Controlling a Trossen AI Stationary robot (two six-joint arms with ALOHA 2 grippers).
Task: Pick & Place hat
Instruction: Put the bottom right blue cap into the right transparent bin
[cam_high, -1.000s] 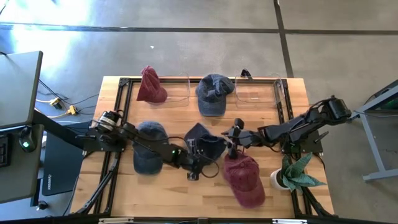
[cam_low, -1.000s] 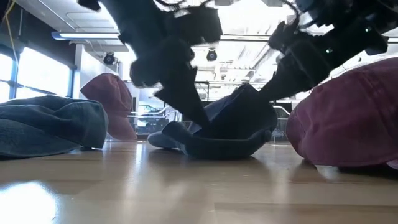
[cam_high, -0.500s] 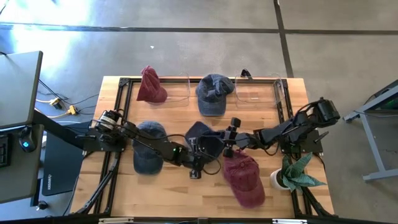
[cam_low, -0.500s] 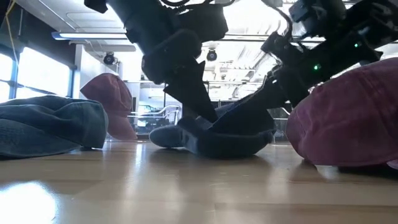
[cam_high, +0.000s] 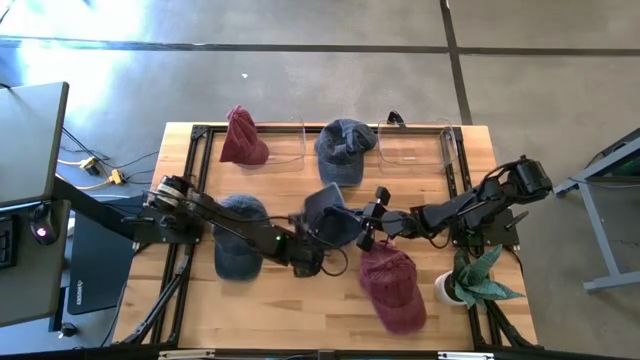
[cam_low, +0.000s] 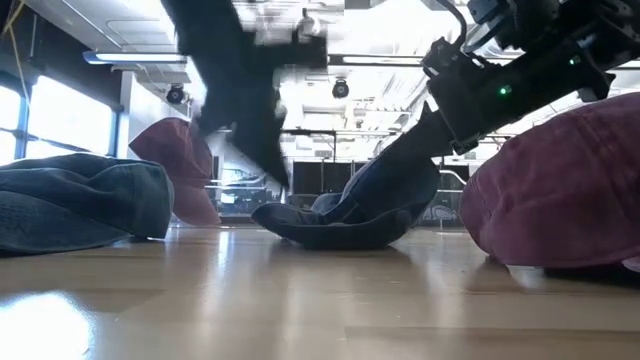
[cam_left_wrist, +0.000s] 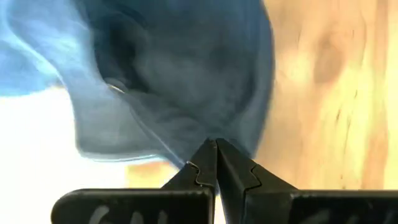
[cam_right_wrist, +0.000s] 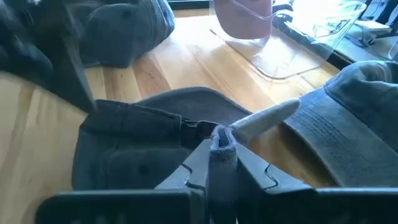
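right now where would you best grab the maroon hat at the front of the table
Grip the maroon hat by its brim edge, coming from above: in the low view its crown is a broad soft dome, too wide to pinch. Which end carries the brim is hard to tell. The right claw is already pinching the dark blue hat.

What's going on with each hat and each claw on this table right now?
Dark blue hat: at table centre, one side lifted.
Right claw: shut on the dark blue hat.
Left claw: shut, empty, by the dark blue hat.
Maroon hat: lying flat near the plant.
Second maroon hat: propped up at the back.
Grey-blue hat: resting at the back.
Blue hat: flat under the left arm.
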